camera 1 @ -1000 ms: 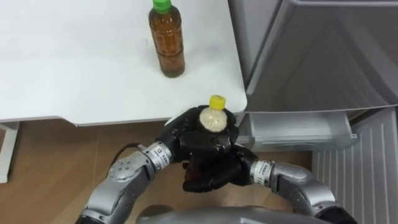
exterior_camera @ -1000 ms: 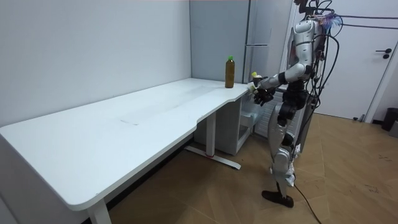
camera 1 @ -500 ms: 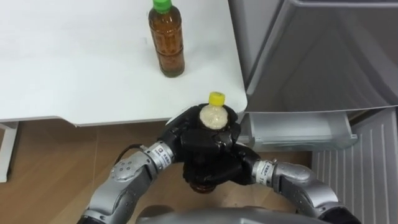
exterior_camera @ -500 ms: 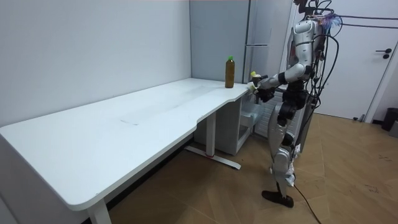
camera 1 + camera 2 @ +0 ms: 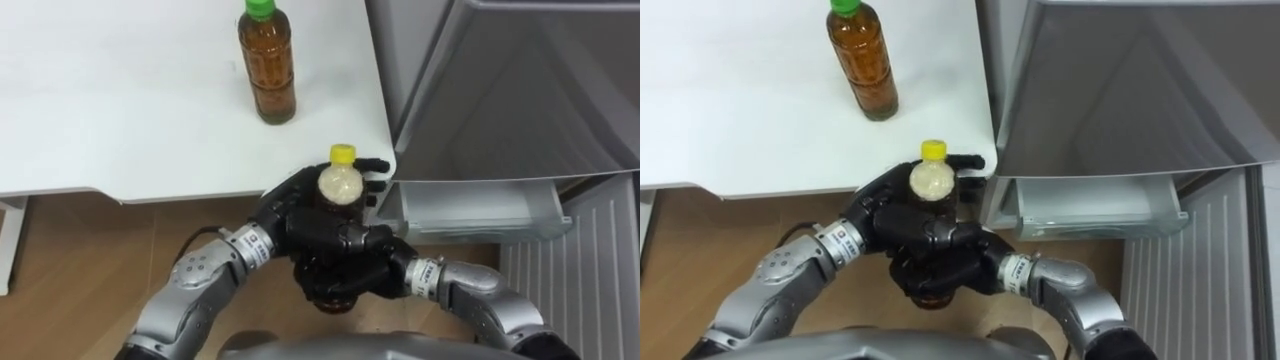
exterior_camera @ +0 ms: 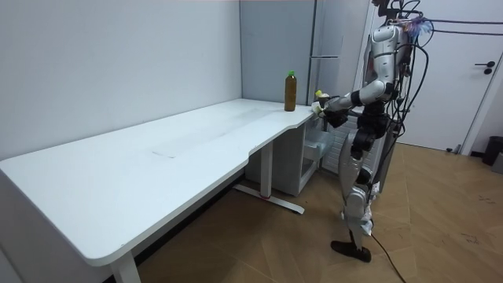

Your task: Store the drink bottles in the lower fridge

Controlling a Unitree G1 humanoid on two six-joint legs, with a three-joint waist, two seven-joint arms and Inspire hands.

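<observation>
Frame centre: the right hand (image 5: pixel 345 272) grips the yellow-capped bottle (image 5: pixel 338 186), the left hand (image 5: pixel 288 215) rests straight-fingered against it; next, carry it right into the lower fridge (image 5: pixel 480 210).

A long white table (image 6: pixel 118 181) with a curved front edge stands against a pale grey wall (image 6: pixel 118 63) on a light wooden plank floor (image 6: pixel 440 236). A white door (image 6: pixel 464 94) lies beyond, at the room view's right.

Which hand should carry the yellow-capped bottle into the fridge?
Probably right: the right hand grips the yellow-capped bottle low, the fridge stands on that side, and the left hand looks open.
</observation>
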